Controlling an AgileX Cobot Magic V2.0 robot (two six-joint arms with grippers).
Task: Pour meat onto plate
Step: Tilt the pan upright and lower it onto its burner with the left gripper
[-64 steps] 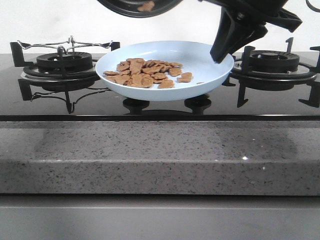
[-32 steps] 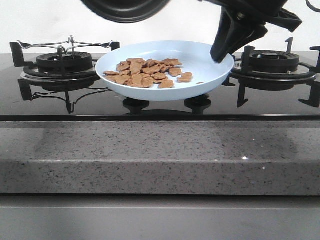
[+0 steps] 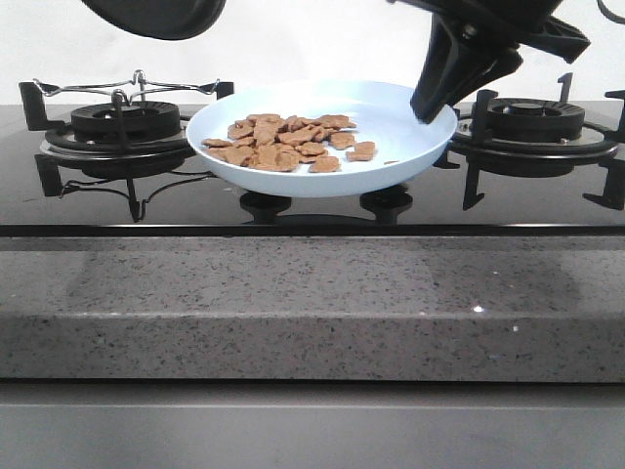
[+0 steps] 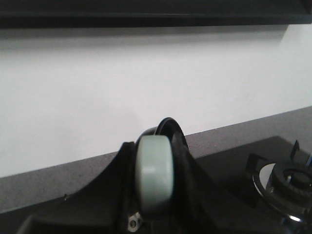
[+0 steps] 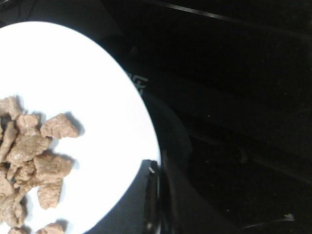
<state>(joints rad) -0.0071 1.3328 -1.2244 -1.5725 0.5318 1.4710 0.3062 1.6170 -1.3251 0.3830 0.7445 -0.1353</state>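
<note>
Front view: meat [image 3: 285,142] heaped on plate [image 3: 410,122] mid-desk, right gripper [image 3: 437,98] pinching its right rim, left gripper's state unclear.

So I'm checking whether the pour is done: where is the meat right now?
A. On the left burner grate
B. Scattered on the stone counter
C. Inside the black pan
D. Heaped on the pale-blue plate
D: the meat lies heaped on the plate, mostly on its left half.

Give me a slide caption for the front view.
Meat heaped on the pale-blue plate between two burners, right tool at its rim, black pan lifted upper left.
</note>
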